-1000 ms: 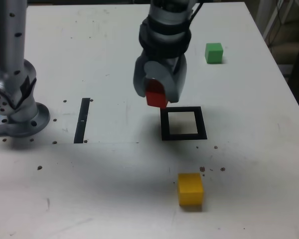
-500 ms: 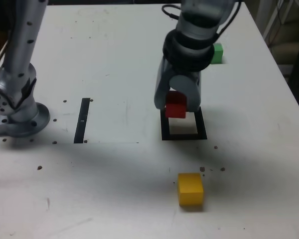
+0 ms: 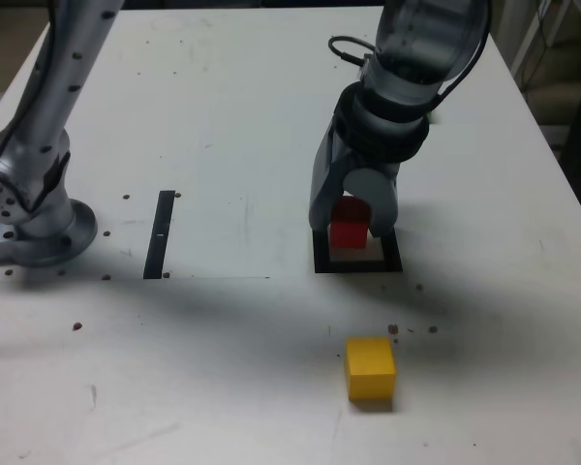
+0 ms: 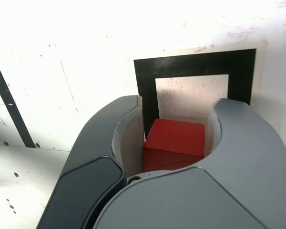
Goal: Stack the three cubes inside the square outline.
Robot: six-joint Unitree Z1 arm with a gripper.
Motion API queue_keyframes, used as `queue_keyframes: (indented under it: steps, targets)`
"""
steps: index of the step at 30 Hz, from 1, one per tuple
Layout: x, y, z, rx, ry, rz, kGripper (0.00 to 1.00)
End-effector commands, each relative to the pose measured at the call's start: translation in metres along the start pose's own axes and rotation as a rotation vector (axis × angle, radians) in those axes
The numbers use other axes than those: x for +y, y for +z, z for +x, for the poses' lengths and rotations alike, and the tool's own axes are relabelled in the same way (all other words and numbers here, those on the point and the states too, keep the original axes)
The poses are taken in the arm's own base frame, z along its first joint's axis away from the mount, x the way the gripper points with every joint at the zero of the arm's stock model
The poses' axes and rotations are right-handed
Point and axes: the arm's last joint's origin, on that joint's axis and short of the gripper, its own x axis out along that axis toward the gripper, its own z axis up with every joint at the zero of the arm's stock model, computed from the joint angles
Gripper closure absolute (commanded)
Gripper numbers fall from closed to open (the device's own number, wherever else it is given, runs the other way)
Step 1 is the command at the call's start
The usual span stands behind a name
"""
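The gripper (image 3: 350, 231) grips the red cube (image 3: 348, 232) low over the square (image 3: 357, 263), towards its left edge in the exterior view. Best nudge right to centre it, settle it flat, then release.

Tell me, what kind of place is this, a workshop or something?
Probably a robotics lab bench: an arm base bolted to a scuffed white table, a taped square outline, and toy blocks, the red cube and the yellow cube.

Red cube (image 3: 348, 232) over square outline (image 3: 321, 263); yellow cube (image 3: 370, 367) well apart.
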Motion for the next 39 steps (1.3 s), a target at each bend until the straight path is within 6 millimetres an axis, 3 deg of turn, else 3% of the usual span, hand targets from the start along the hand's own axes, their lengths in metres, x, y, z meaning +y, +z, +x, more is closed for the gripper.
queue_keyframes:
  steps: [1,14,20,22,31,39]
  targets:
    - [0.002,0.003,0.003,0.011,-0.008,-0.005,0.62]
    - [0.008,0.012,0.014,0.037,-0.020,-0.009,0.59]
    - [0.009,0.013,0.014,0.025,-0.014,-0.001,0.10]
    - [0.010,0.012,0.013,0.023,-0.012,-0.001,0.01]
    - [0.013,0.004,0.008,0.013,0.000,-0.007,0.00]
    - [0.018,-0.020,-0.009,-0.033,0.042,-0.012,0.00]
